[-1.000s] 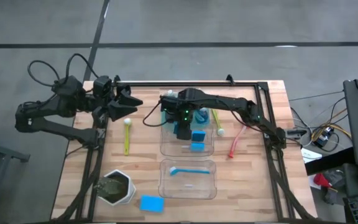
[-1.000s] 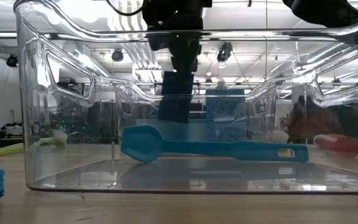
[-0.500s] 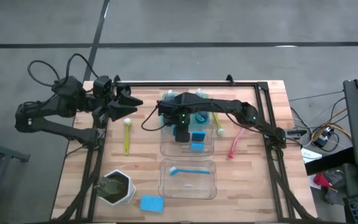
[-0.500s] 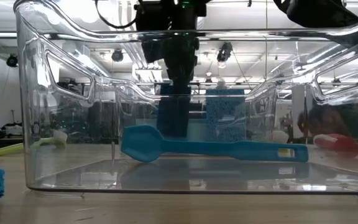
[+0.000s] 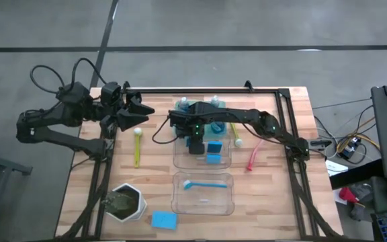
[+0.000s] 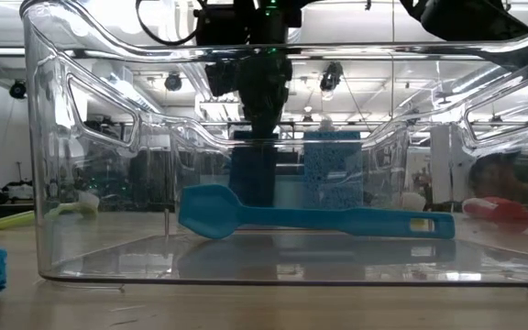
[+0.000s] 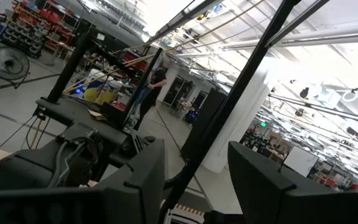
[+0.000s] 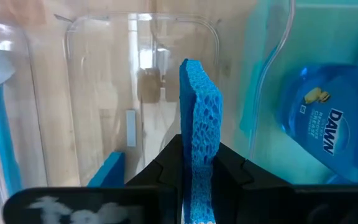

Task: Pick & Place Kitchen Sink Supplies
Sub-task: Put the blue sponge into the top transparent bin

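Sponge [image 8: 201,118] on edge inside far clear bin [image 5: 180,160] | right gripper [image 8: 197,163] jaws clamp it | we lower squarely, release beside the other sponges [image 5: 213,148] | left gripper [image 5: 134,111] idle, jaws apart

Grey concrete floor [image 5: 200,23] w/ dark seam lines; bright ceiling lights [image 6: 356,84].

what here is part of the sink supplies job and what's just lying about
Job: held sponge in right end effector; binned sponges; loose sponge; Dawn bottle; blue brush; yellow brushes; pink brush.
Lying about: plant pot; left end effector, idle.
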